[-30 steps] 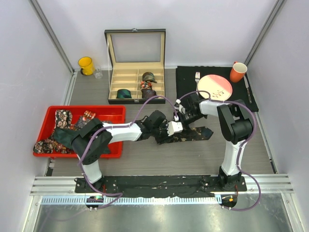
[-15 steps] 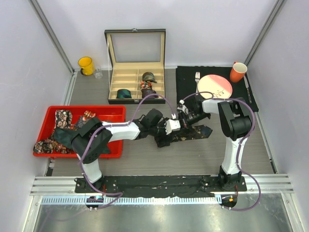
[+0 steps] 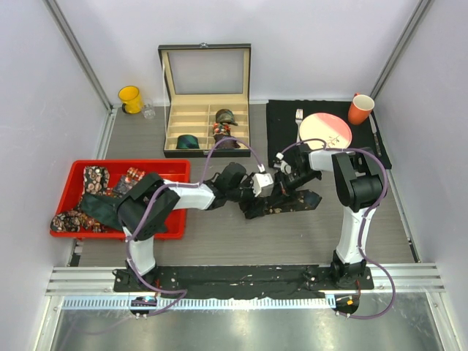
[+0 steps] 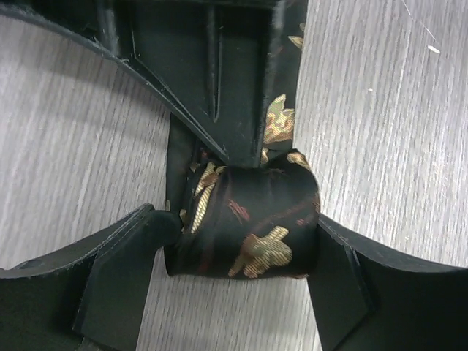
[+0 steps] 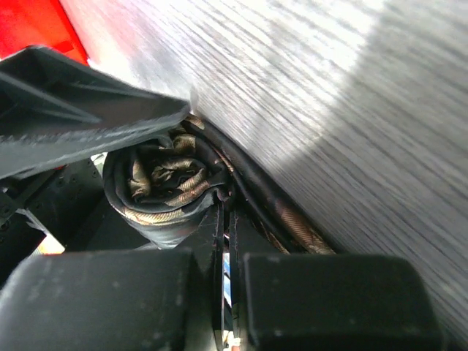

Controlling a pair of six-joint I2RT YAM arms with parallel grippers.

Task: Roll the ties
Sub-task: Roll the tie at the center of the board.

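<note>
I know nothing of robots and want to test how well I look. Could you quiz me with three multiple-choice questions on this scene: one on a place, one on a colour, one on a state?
1. Where does the tie being worked on lie?
A. in the red bin
B. on the bare table
C. on the plate

2. What colour is the mug in the far left corner?
A. yellow
B. blue
C. white

3. What state is that tie in?
A. fully flat
B. partly rolled
C. knotted

Answers:
1. B, the tie rests on the grey table top.
2. A, the mug is plainly yellow.
3. B, one end is a coil and the rest lies flat.
</note>
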